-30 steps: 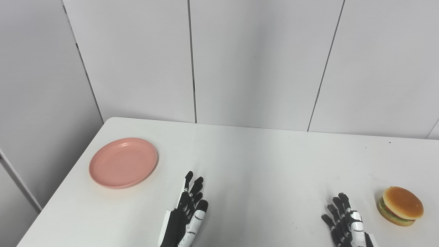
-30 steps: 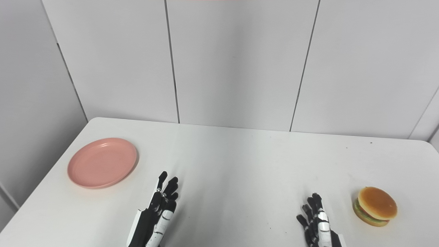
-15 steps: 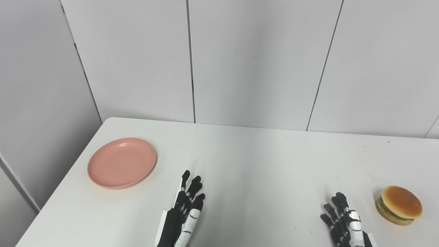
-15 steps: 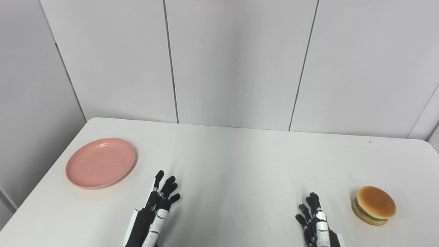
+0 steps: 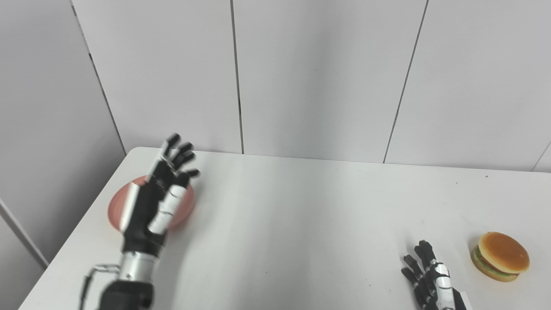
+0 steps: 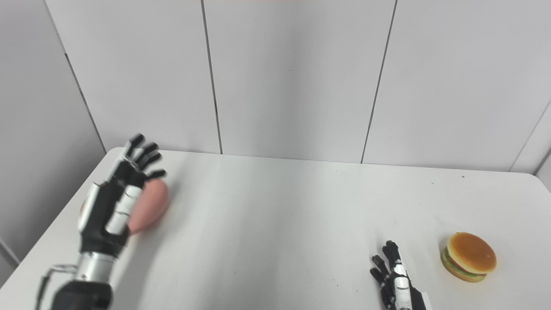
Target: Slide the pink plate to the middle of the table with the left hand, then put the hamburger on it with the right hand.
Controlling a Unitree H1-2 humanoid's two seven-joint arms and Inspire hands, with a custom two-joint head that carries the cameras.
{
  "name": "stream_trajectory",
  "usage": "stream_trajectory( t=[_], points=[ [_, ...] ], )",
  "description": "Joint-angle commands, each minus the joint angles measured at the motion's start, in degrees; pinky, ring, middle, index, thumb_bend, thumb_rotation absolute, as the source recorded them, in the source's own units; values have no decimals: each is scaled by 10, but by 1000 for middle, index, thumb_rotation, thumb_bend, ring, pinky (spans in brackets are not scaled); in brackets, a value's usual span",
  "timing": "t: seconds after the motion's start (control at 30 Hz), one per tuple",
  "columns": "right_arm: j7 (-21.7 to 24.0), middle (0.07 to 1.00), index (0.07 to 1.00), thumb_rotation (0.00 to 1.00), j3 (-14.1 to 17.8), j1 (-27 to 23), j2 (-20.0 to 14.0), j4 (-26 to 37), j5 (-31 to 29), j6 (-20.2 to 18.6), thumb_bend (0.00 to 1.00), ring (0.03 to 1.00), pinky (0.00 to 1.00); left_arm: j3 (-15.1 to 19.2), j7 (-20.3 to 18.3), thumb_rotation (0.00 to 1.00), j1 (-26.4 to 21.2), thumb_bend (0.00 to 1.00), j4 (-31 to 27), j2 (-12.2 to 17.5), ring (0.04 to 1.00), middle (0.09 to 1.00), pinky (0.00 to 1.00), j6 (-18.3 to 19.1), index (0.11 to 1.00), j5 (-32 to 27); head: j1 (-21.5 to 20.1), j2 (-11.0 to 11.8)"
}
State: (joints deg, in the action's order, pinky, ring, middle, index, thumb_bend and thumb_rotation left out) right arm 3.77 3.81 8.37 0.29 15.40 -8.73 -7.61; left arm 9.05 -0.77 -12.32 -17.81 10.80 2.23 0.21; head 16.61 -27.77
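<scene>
The pink plate [image 5: 186, 206] lies at the table's left side, mostly hidden behind my left hand [image 5: 157, 196]. That hand is raised above the plate, open, fingers spread and pointing to the far wall, holding nothing. The hamburger [image 5: 500, 256], a tan bun with green and red layers, sits near the right front of the table. My right hand [image 5: 430, 282] rests open at the bottom edge, a short way left of the hamburger and not touching it.
The white table [image 5: 310, 215] runs up to grey wall panels at the back. Its left edge [image 5: 82, 224] drops off just beside the plate. A thin cable loop [image 5: 92, 273] hangs by my left wrist.
My left hand has lifted from the table's front middle and swung left and forward over the pink plate. The right hand, plate and hamburger stay put. The view has shifted slightly.
</scene>
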Motion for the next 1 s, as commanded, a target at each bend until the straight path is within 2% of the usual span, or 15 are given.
stream_trajectory(
  t=[0.0,0.23,0.33,0.47,0.63,0.73,0.97],
  points=[
    [-2,975,957,1000,-4,37,2,-1,-3,-22,644,923,939,10,4,739,-26,844,4,19,831,865,717,-11,858,2,1,-2],
    [-2,977,956,1000,-5,36,-2,-1,-6,-25,652,925,942,43,8,741,-54,874,52,86,823,843,722,-1,825,18,5,-4],
    [-2,979,955,1000,-5,36,-4,-2,-7,-26,651,927,941,65,4,741,-68,878,88,112,835,850,765,8,834,3,6,-5],
    [-3,979,954,1000,-6,37,-5,-1,-5,-27,653,925,937,94,-7,730,-86,878,148,129,852,857,813,4,840,-50,5,-5],
    [-1,976,951,1000,-8,38,-7,0,-6,-27,653,926,934,132,-36,725,-114,882,257,148,868,870,805,-3,866,-137,5,-7],
    [1,976,950,1000,-7,39,-8,1,-10,-27,651,926,938,149,-56,727,-129,866,322,153,891,890,833,-13,876,-178,4,-8],
    [1,966,938,1000,-8,44,-9,8,-13,-30,665,915,922,147,-68,723,-150,848,426,167,888,896,844,-47,897,-182,0,-14]
  ],
)
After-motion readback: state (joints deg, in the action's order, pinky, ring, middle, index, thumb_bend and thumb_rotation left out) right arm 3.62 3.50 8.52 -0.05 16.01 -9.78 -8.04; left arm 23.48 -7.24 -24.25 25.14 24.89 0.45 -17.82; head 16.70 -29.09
